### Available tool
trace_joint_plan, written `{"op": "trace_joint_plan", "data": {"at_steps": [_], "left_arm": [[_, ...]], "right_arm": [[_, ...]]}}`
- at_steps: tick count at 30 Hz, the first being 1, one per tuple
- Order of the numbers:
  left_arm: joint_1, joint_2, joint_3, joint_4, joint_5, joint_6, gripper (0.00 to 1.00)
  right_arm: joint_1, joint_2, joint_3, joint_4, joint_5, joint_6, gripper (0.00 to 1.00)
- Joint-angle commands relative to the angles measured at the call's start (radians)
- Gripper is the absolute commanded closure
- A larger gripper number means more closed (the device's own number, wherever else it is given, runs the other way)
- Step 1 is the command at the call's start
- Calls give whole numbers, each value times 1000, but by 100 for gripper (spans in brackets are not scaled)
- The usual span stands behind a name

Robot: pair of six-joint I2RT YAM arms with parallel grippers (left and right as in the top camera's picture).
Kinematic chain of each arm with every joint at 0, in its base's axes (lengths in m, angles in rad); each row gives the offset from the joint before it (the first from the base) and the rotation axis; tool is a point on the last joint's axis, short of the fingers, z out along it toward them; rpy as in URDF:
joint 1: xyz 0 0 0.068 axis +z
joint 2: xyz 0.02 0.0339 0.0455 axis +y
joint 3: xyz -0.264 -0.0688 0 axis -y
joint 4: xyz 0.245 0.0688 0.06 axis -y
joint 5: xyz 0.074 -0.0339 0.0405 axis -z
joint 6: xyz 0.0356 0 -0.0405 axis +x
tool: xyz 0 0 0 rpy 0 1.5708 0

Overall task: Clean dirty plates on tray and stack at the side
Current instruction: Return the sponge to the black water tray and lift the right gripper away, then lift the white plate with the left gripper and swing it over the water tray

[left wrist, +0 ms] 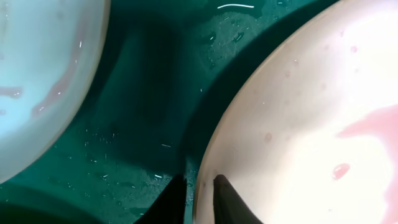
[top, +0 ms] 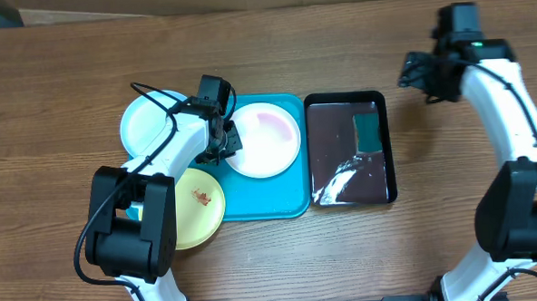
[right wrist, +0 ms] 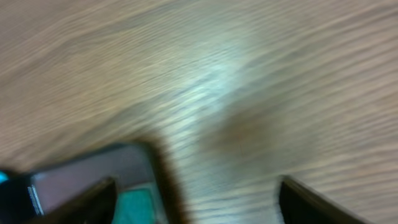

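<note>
Light blue plate (top: 145, 122): far left, most of it lying over the tray's far-left corner; we see faint reddish streaks on it in the left wrist view.
Yellow plate (top: 203, 212): at the tray's near-left corner, mostly on it, with a reddish-brown smear at its centre.
Left gripper (top: 224, 141): jaws drawn close, one finger on each side of the white plate's left rim; we read this as a pinch on that rim.
Tray (top: 253, 201): turquoise, flat, wet-looking.
White plate (top: 268, 141): lying on the tray, pink smear towards its far-right side.
Handling: we judge the plates stiff, light and, with the wet sheen, slippery; the thin raised rim looks like the only place a two-finger claw can hold, so a firm pinch and a low lift seem wise.
Dark tray (top: 332, 139): just beside the turquoise one, holding a teal pad (top: 368, 132).
Right gripper (top: 419, 74): fingers wide apart, empty, over bare table (top: 65, 69).
</note>
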Motion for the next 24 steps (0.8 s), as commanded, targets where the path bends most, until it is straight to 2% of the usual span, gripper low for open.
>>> {"op": "trace_joint_plan", "data": {"at_steps": [1, 5, 8, 12, 24], "left_arm": [[-7, 11, -15, 8, -2, 8, 83], [-7, 15, -15, 9, -2, 8, 85], [-7, 15, -15, 8, -2, 8, 94], [-4, 14, -8, 9, 10, 9, 96], [74, 14, 291, -287, 4, 162, 96]], "right_arm": [[-34, -6, 10, -18, -38, 8, 0], [-54, -6, 10, -27, -38, 8, 0], [-55, -6, 10, -26, -38, 8, 0], [-55, -6, 10, -24, -38, 8, 0], [-55, -6, 10, -24, -38, 8, 0]]}}
